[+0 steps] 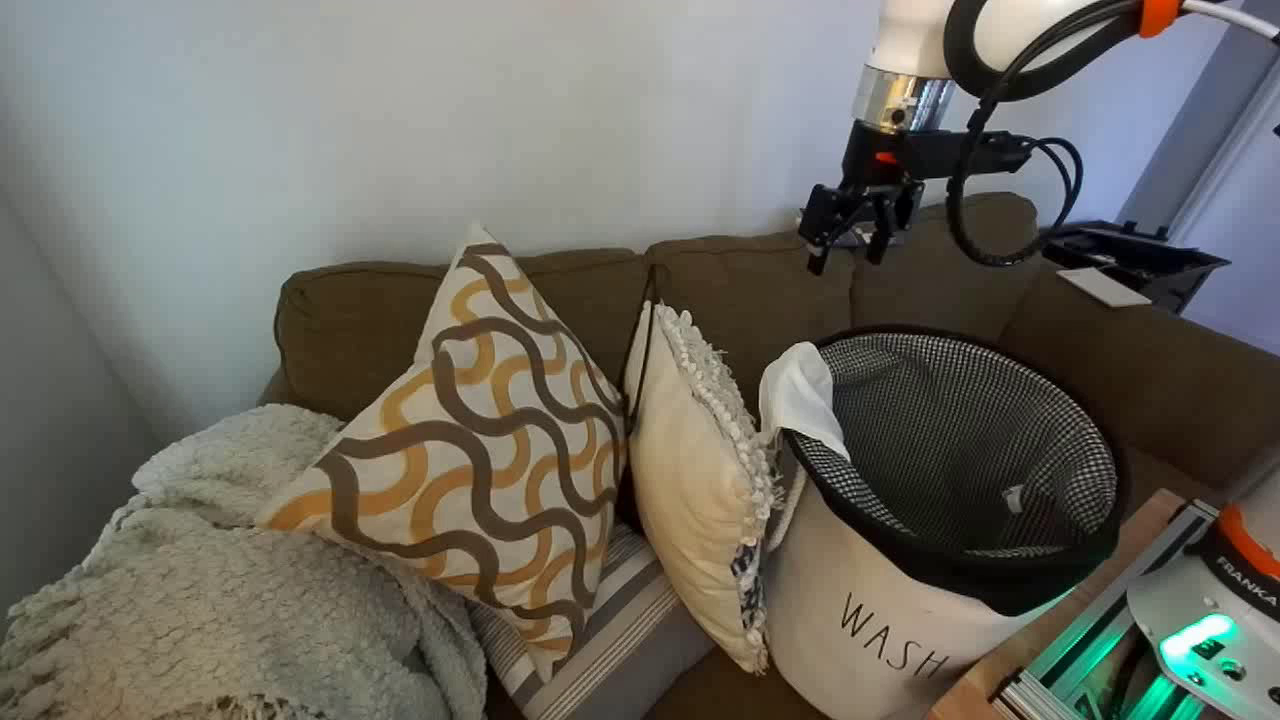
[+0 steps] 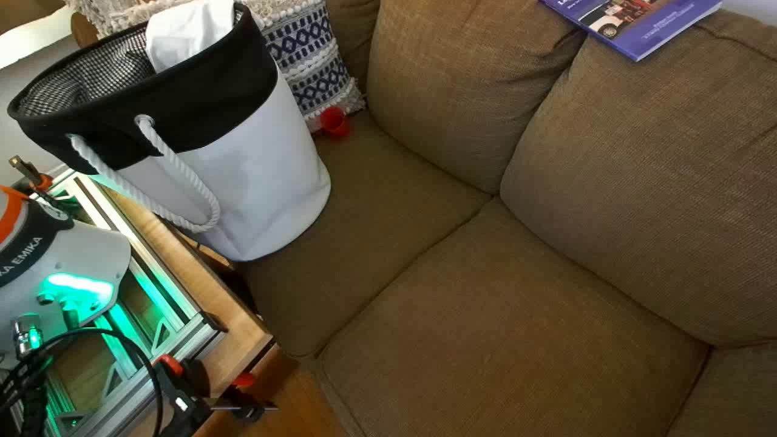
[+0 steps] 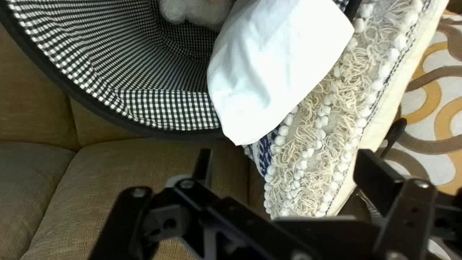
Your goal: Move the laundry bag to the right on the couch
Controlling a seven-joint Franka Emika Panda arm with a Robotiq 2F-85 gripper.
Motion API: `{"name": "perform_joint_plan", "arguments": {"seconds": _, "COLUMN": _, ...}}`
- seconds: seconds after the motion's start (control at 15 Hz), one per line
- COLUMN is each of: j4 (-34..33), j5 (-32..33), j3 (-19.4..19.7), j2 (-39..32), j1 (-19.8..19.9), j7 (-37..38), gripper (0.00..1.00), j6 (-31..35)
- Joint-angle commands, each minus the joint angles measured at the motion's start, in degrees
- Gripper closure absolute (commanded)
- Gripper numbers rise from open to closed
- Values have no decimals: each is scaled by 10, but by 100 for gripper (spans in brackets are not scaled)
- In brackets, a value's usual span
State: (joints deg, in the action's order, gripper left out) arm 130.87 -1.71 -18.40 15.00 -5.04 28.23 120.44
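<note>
A pale wall [image 1: 560, 120] backs the brown couch [image 2: 516, 303], the surface where the laundry bag [image 2: 255, 176] stands upright beside the frilled pillow [image 1: 690, 480] and my base [image 2: 73, 255]; my tool [image 1: 847, 260] hangs higher, jaws wide apart, holding nothing; if I close only on the white cloth [image 3: 274, 72] over the rim, I judge it could slip free and leave the bag in place; pulling the soft rim sideways could tip the bag. My wrist view reveals a fuzzy lump [image 3: 200, 11], seemingly inside, that neither exterior view shows; I make out a red cup-like thing [image 2: 334, 122] by the pillow only in an exterior view.
</note>
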Motion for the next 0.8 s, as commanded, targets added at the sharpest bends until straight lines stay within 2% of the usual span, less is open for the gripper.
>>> {"name": "perform_joint_plan", "arguments": {"seconds": 0.0, "j4": -1, "j5": 4, "j3": 12, "j2": -1, "j1": -13, "j7": 3, "gripper": 0, "j6": -1}}
{"name": "perform_joint_plan", "arguments": {"seconds": 0.4, "j4": -1, "j5": 4, "j3": 12, "j2": -1, "j1": -13, "j7": 3, "gripper": 0, "j6": -1}}
{"name": "perform_joint_plan", "arguments": {"seconds": 0.53, "j4": 3, "j5": -5, "j3": 20, "j2": -7, "j1": -16, "j7": -17, "gripper": 0, "j6": -7}}
{"name": "perform_joint_plan", "arguments": {"seconds": 0.73, "j4": 25, "j5": -51, "j3": 78, "j2": 8, "j1": -13, "j7": -151, "gripper": 0, "j6": -26}}
